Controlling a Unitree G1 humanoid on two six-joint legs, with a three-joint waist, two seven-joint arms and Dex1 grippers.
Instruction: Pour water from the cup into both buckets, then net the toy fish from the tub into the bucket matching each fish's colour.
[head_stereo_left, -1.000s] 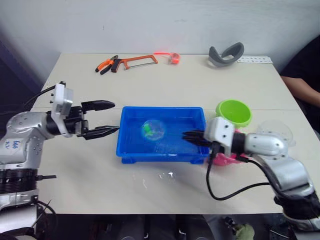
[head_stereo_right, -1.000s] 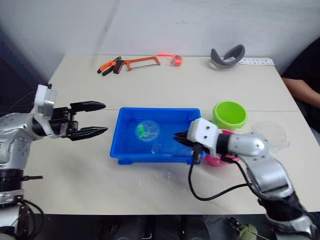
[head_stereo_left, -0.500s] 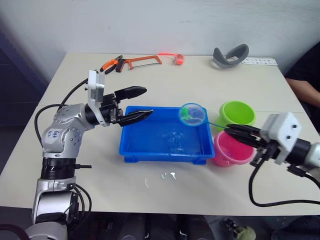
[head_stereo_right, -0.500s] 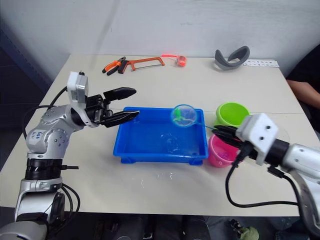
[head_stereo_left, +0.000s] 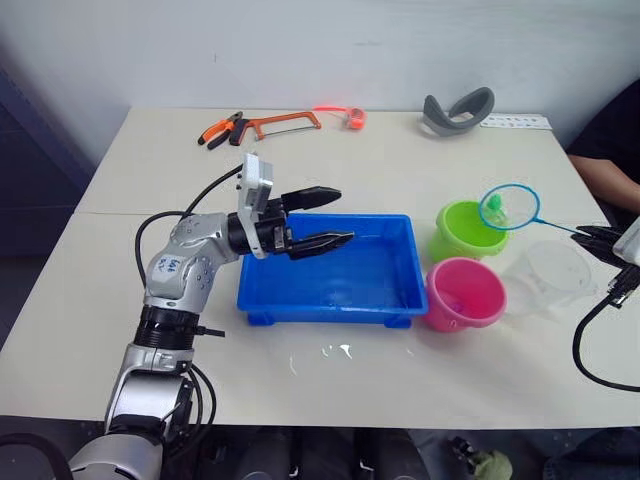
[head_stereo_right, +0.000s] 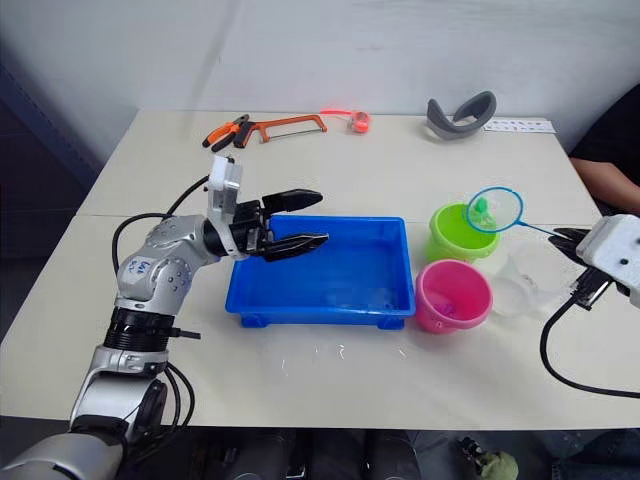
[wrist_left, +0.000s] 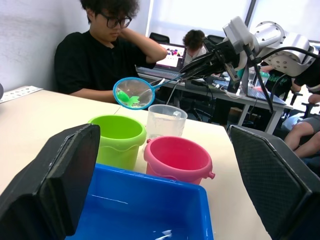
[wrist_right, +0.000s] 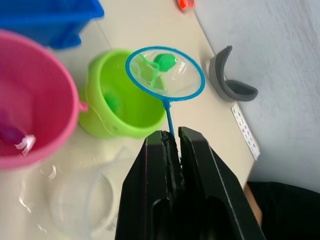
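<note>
Right tool (wrist_right: 171, 137) clamped on net (wrist_right: 165, 73) handle, hoop over green bucket (wrist_right: 122, 97)

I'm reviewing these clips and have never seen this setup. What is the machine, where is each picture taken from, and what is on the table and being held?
It is a humanoid robot with two arms. Two pictures look down from its head; the other two come from cameras on each wrist. The right gripper is shut on the thin handle of a small net, which carries a green toy fish above the green bucket. The left gripper hangs open over the blue tub. Beside the tub stand a pink bucket and a clear cup. A hacksaw, pliers and a grey headband lie at the table's far edge.
</note>
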